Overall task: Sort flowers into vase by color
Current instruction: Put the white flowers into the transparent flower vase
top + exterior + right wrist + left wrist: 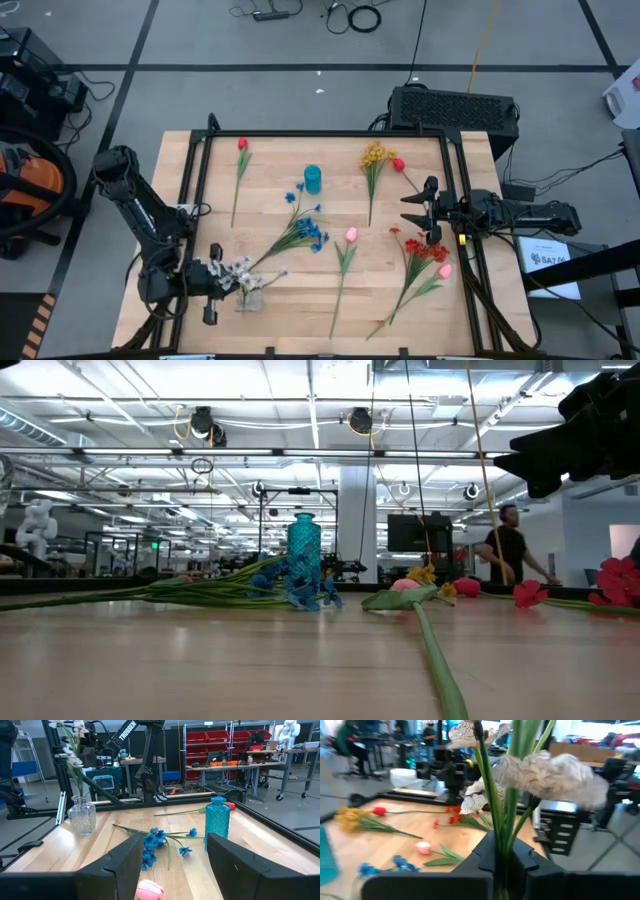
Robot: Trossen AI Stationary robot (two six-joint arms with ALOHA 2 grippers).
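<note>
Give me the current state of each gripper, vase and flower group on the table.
left gripper: shut on the white flower's stem, over the clear vase
white flower: upright, stem in the clear vase
clear vase: upright
blue vase: upright, empty
right gripper: open, holding nothing
blue flowers: lying flat
red spray: lying flat

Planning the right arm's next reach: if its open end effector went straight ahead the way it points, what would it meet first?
Probably the pink flower lying just ahead of the right end effector, then the blue spray. Depth is uncertain; held above the table, it might pass over both.
</note>
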